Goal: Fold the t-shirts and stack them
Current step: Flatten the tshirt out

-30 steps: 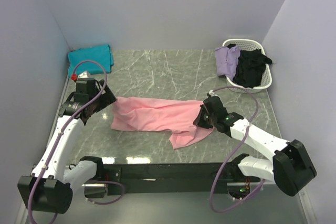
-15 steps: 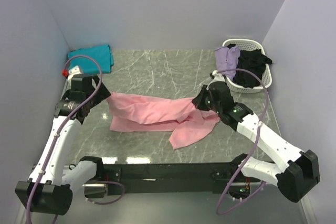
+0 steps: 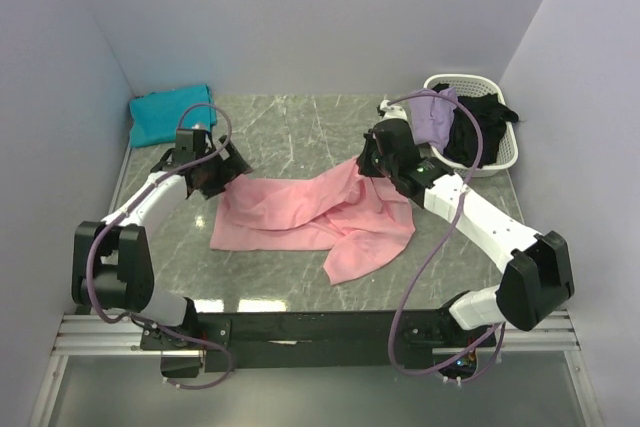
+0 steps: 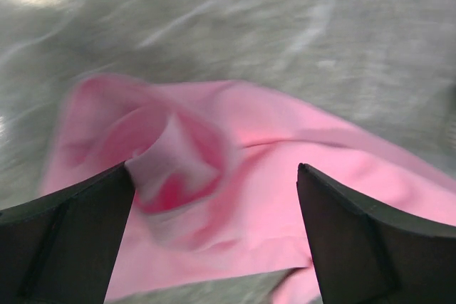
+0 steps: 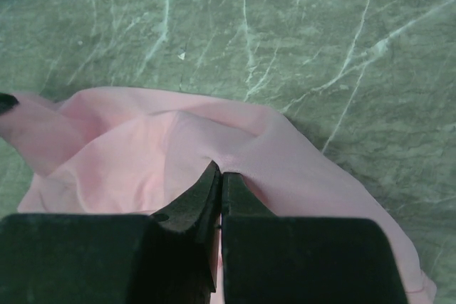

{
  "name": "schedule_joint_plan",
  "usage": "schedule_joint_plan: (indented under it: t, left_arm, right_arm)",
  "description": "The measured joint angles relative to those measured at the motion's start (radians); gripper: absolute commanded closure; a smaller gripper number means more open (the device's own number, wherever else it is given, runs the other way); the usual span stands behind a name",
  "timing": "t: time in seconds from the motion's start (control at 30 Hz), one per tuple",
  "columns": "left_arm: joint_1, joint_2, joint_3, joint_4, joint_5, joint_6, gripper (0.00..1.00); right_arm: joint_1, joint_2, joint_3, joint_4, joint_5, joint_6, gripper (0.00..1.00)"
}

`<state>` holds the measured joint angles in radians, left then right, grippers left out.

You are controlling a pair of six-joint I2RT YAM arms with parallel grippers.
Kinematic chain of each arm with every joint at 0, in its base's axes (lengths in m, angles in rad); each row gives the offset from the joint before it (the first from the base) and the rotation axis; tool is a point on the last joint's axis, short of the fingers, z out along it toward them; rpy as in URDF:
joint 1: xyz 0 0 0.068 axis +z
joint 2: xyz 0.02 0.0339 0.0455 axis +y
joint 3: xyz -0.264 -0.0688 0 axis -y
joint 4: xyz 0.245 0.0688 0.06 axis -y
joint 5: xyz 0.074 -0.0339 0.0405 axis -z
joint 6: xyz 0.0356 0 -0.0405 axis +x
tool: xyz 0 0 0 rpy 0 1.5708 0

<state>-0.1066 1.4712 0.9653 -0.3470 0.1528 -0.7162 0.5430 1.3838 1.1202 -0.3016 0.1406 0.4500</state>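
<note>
I count four shirts, all soft cloth. The pink shirt (image 3: 300,225) lies rumpled in the middle of the table (image 3: 300,127), a wide creased sheet with one flap trailing toward the near edge. The teal shirt (image 3: 170,113) sits folded in a neat block at the far left corner. The lavender shirt (image 3: 432,117) and the black shirt (image 3: 478,129) hang crumpled together in the one basket (image 3: 506,157), an oval of white slotted plastic at the far right. The table is glossy grey-green stone with pale veins.

I have two claws. My right claw (image 5: 219,172) is pinched tight on a ridge of the pink shirt near its far right edge. My left claw (image 4: 214,169) stands spread wide over the shirt's left end, gripping nothing; that view is blurred.
</note>
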Motion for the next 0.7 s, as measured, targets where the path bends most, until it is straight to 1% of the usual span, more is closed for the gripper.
schedule_joint_plan:
  t: [0.1, 0.17, 0.27, 0.37, 0.47, 0.67, 0.7]
  left_arm:
    - [-0.001, -0.002, -0.015, 0.166, 0.118, -0.041, 0.0]
    - [-0.005, 0.004, -0.015, 0.237, 0.17, -0.053, 0.01]
    - [-0.014, 0.003, -0.015, 0.242, 0.186, -0.046, 0.01]
    - [-0.024, -0.036, -0.02, 0.174, 0.135, -0.029, 0.01]
    - [-0.029, -0.154, -0.058, 0.111, 0.083, -0.018, 0.01]
    - [-0.04, -0.521, -0.158, -0.034, -0.01, -0.024, 0.0]
    - [-0.041, -0.56, -0.164, -0.053, -0.018, -0.027, 0.0]
  right_arm:
    - [-0.001, 0.017, 0.0, -0.002, -0.003, -0.011, 1.0]
    - [-0.002, 0.023, 0.0, -0.004, -0.005, -0.018, 1.0]
    - [-0.005, 0.027, 0.0, -0.005, -0.008, -0.022, 1.0]
    - [-0.011, 0.032, 0.0, -0.005, -0.01, -0.026, 1.0]
    - [-0.024, 0.047, 0.008, -0.01, -0.009, -0.031, 1.0]
    - [-0.059, 0.102, 0.089, -0.026, 0.005, -0.056, 1.0]
    - [-0.068, 0.109, 0.111, -0.027, 0.007, -0.06, 1.0]
